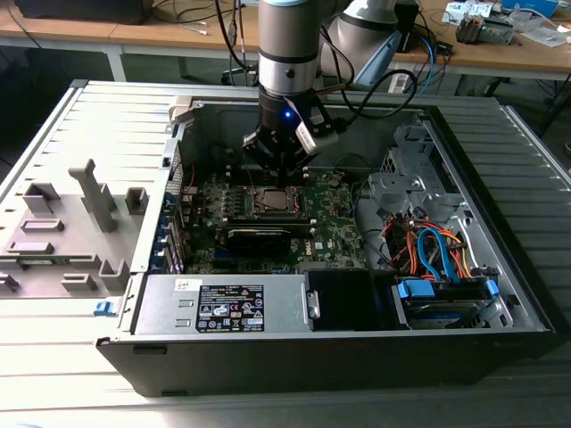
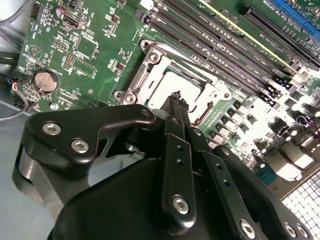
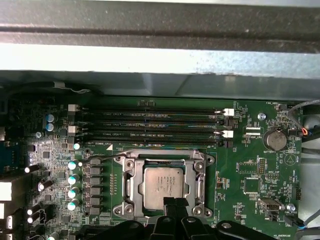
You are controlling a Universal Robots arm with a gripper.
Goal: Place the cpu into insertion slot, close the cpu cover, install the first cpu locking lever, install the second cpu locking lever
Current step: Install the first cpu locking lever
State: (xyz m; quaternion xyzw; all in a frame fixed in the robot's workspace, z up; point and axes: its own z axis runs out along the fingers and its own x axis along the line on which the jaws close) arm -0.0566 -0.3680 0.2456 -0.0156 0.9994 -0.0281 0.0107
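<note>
The end effector (image 2: 176, 96) hangs just above the cpu (image 3: 161, 187), its fingers pressed together and gripping nothing. The cpu lies flat inside the insertion slot (image 3: 131, 186) on the green motherboard (image 3: 250, 170). The cpu cover (image 2: 150, 75) frames it. Beyond the slot run the memory slots (image 3: 150, 124).

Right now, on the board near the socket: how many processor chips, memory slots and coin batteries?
Chip: 1
Memory slots: 8
Coin battery: 1
Total: 10
</note>
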